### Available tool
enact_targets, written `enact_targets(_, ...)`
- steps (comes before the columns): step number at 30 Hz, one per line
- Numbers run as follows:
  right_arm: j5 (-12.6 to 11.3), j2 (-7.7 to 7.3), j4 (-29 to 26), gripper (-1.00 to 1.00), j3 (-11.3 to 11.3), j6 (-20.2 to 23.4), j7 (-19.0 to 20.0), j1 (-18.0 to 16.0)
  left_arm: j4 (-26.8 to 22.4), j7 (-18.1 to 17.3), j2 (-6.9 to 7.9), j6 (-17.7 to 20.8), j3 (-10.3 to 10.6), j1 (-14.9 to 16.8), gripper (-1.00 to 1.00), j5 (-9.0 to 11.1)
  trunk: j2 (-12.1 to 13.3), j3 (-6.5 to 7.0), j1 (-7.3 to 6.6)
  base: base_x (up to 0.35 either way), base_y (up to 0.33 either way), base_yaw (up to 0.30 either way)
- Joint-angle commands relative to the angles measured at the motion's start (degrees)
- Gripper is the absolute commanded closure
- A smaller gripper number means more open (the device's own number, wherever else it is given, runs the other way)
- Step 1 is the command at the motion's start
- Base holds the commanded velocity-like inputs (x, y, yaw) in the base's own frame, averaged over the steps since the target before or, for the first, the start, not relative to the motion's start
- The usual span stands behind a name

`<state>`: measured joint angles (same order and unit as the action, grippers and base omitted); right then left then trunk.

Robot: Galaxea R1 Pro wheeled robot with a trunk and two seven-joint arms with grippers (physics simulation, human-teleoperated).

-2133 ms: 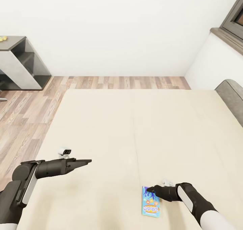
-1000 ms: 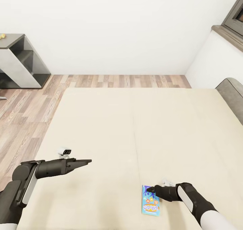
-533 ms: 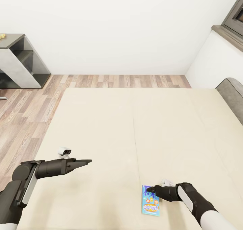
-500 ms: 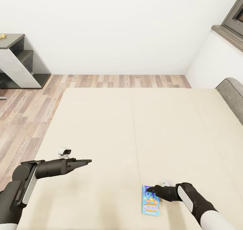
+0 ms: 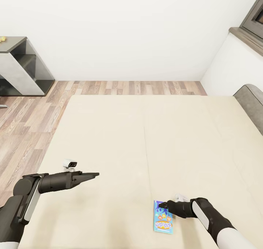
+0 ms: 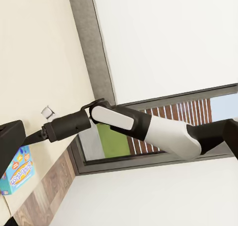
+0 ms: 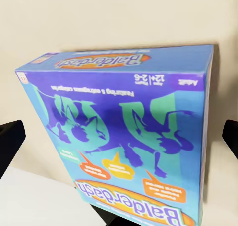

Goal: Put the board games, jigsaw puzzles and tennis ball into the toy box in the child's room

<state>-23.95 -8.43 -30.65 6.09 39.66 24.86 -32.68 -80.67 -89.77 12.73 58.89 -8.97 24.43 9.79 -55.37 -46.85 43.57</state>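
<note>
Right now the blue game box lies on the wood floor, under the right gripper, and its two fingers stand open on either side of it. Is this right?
Not quite. The blue game box lies on the beige bed, not on the wood floor, as the head view shows. The rest holds: the right gripper is over it, and the right wrist view shows its fingers open on either side.

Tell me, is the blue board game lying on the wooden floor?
No, in the head view the blue board game lies flat on the beige mattress of the bed, near its front edge, not on the floor.
</note>
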Motion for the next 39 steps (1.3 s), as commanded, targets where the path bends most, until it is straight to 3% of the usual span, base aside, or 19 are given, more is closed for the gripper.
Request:
enact_targets(1, -0.04, -0.07, -0.05, -1.0, 0.25, 0.14, 0.1, -0.02, -0.02, -0.23, 0.01, 0.61, 0.01, 0.03, -1.0, -0.04, -0.03, -0.04, 0.01, 0.0, 0.006, 0.0)
enact_targets(39, -0.04, -0.1, 0.33, -1.0, 0.42, 0.56, -1.24, -0.02, -0.02, -0.23, 0.01, 0.61, 0.01, 0.02, -1.0, 0.03, -0.03, -0.04, 0.01, 0.0, 0.046, 0.0)
